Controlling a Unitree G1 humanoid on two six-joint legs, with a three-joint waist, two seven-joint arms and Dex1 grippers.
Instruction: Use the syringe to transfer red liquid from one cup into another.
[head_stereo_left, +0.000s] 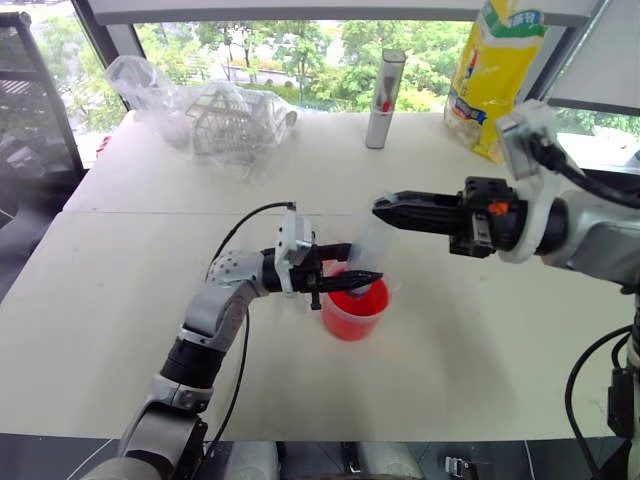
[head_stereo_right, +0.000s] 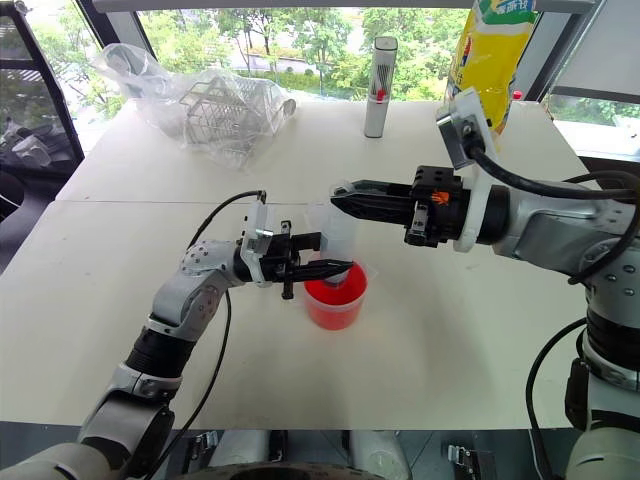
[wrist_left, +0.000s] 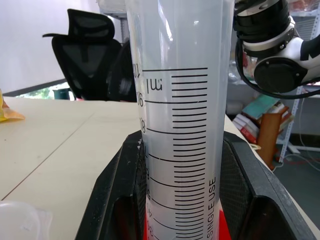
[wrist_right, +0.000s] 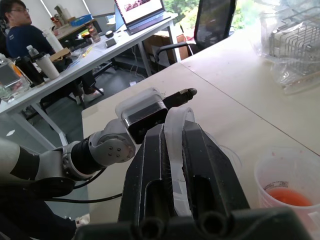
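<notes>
Left wrist view: my left gripper (head_stereo_left: 345, 262) clamps the syringe (wrist_left: 182, 125) barrel; right wrist view: my right gripper (wrist_right: 172, 150) pinches its top rim. Uneven pulling could tip the beaker (head_stereo_left: 354, 310) mid-desk.

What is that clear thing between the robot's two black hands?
A large clear plastic syringe, nearly upright over the clear beaker of red liquid. The left hand grips its barrel low; the right hand pinches its rim on top. The head views show it.

2 head views, 2 wrist close-ups
</notes>
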